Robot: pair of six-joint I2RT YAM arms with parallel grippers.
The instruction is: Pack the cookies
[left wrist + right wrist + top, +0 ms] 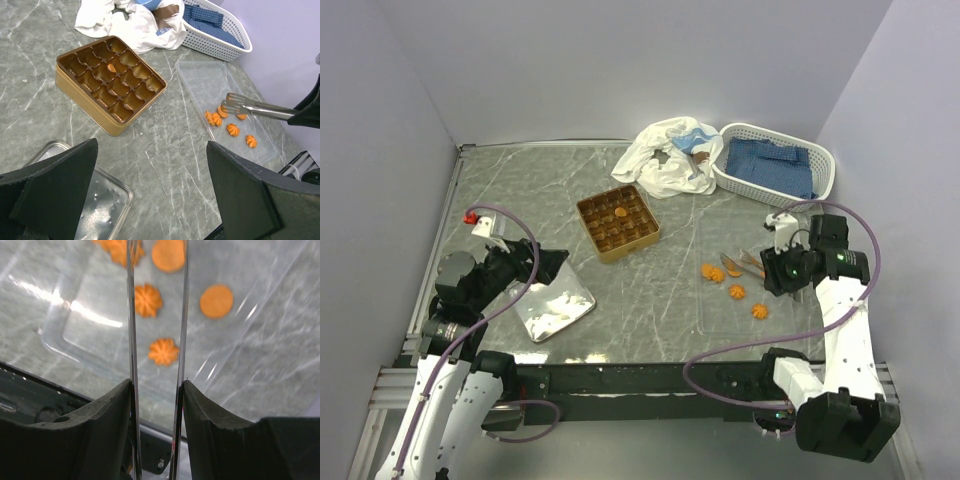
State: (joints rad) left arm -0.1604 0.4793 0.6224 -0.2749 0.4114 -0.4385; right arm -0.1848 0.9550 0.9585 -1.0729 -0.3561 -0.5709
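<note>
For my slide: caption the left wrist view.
Tongs by cookies on clear tray; one cookie in tin.

The tongs [132, 315] reached forward from between the fingers of the right gripper [156, 387], both blades over the plastic tray [205, 85]. On that tray below lay the cookies [163, 351]: three between the blades, one to the gripper's right, two at the left blade. Ahead of the left gripper [155, 190] stood the tin [82, 87], one cookie in an inner compartment. The metal tray [110, 200] lay under that gripper. The basket [220, 50] and cloth heap [135, 25] sat beyond the tin.
</note>
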